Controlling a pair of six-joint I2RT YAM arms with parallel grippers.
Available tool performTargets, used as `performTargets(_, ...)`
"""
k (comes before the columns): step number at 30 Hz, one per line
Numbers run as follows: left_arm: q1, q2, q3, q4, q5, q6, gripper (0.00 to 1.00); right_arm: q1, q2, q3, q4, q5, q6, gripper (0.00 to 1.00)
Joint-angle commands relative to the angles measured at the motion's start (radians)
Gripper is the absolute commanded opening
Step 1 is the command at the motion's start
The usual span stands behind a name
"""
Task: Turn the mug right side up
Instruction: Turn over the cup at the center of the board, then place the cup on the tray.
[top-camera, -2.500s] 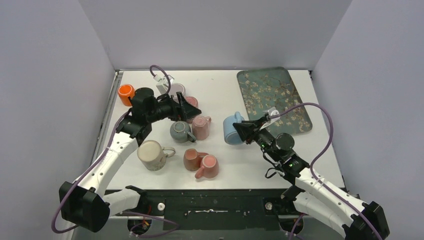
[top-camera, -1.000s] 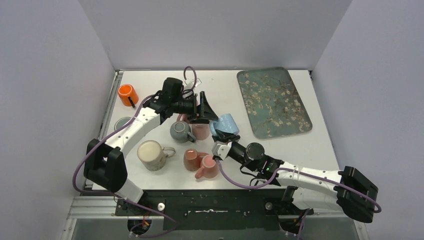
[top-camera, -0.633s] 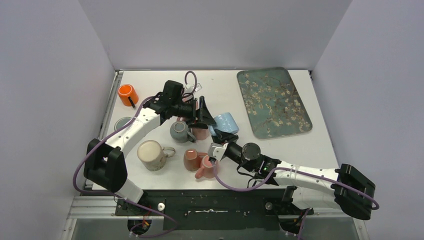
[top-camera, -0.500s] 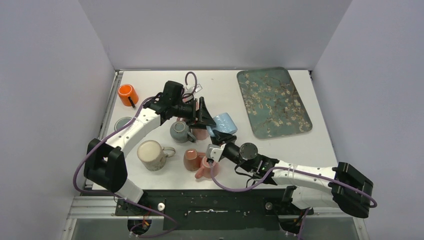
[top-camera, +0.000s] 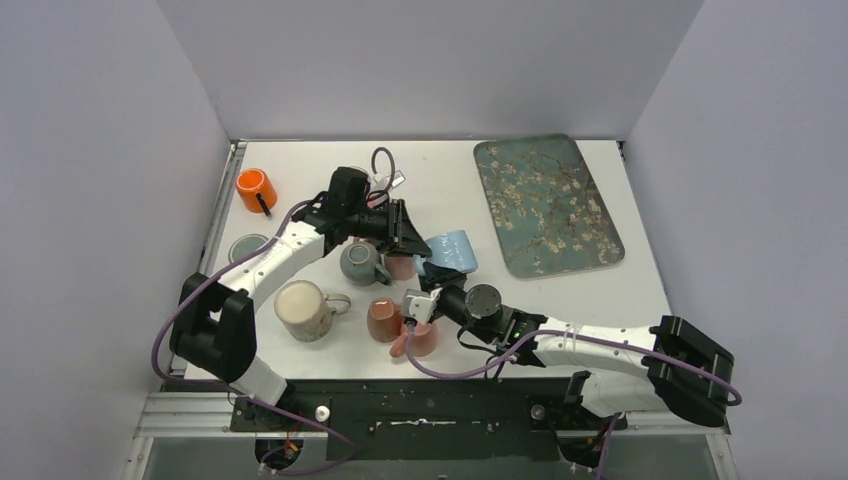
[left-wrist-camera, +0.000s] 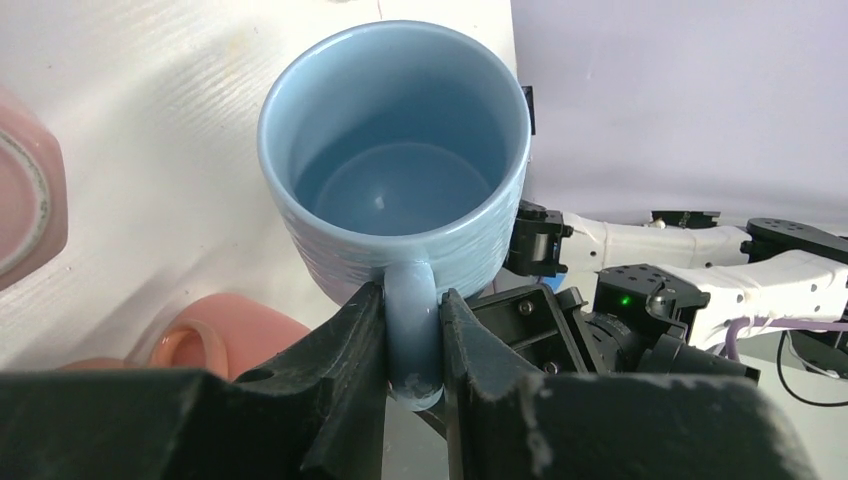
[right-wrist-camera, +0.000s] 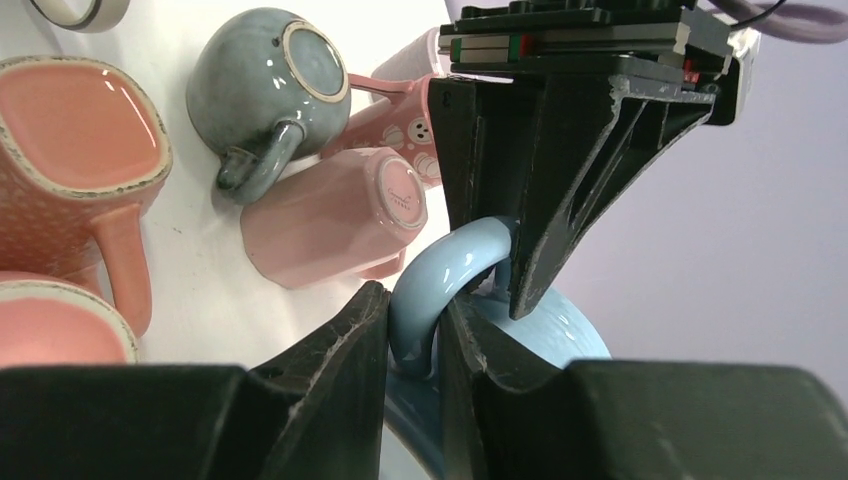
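Left hand (left-wrist-camera: 410, 312): fingers drawn in to a narrow gap, pinching the handle (left-wrist-camera: 412, 340) of the blue mug (left-wrist-camera: 398, 190) from both sides. The mug's mouth faces this hand's camera. Its body sits just beyond the fingertips, and we can see the whole hollow inside.

Right hand (right-wrist-camera: 415, 312): also nearly closed, with both fingers pressed on the same handle loop. The left hand's black fingers come in from above in this view and meet the loop's upper part, close to the right hand's own fingertips. Both hands grip the one handle.

From overhead, the mug lies between the two hands.

Hard to make out:
- The right hand's fingers cover most of the mug's body, leaving only a pale blue bulge past them.
- The handle's lower end is lost between the right hand's fingers.
- Overhead, both hands cover the handle. We cannot tell whether the mug rests on the counter (top-camera: 450, 170) or hangs clear of it.

Left of the right hand's fingers, a pink mug (right-wrist-camera: 335, 220) stands upside down with a grey mug (right-wrist-camera: 265, 80) beyond it. Salmon mugs (right-wrist-camera: 75, 150) are cut off at the frame edge.
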Motion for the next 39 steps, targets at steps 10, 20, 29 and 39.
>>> performTargets(10,-0.028,0.060,0.035,0.427,0.034,-0.127,0.00,-0.005,-0.160,0.116,-0.138,0.129,0.469,0.44)
performTargets(20,-0.033,0.144,0.110,0.519,-0.072,-0.056,0.00,-0.221,-0.205,0.389,-0.584,0.175,1.151,0.49)
performTargets(29,-0.110,0.115,0.071,0.615,-0.509,0.288,0.00,-0.288,-0.178,0.535,-0.867,0.281,1.470,0.49)
performTargets(39,-0.234,0.193,-0.005,0.834,-0.870,0.427,0.00,-0.394,-0.207,0.508,-0.927,0.238,1.531,0.48)
